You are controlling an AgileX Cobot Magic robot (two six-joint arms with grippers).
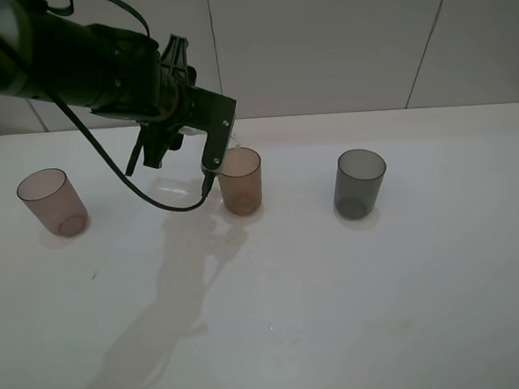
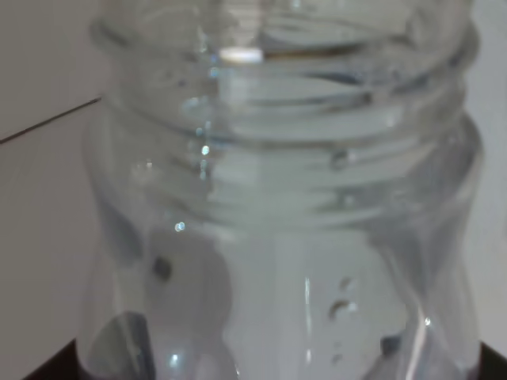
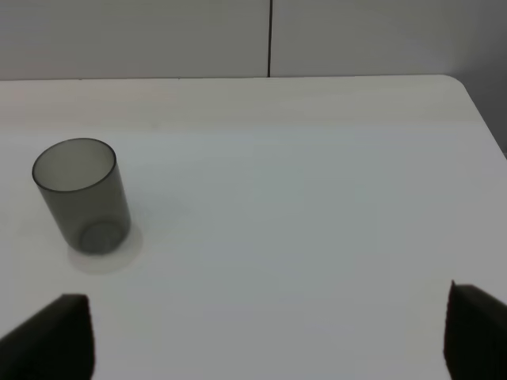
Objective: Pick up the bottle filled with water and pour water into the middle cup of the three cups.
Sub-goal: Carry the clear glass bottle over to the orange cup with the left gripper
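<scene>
Our left pincer (image 1: 155, 146) is clamped tight on the bottle (image 2: 285, 237), held over the bench (image 1: 355, 312) just beside the amber cup (image 1: 240, 181), on the pink cup's (image 1: 52, 202) side. Our right pincer (image 3: 269, 332) hangs wide open and empty near the grey cup (image 3: 81, 195)

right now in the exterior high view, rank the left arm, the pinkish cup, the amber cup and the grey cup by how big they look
1. left arm: by far the largest in frame.
2 to 4. pinkish cup, amber cup, grey cup: they look about the same size, so no ranking among them.
</scene>
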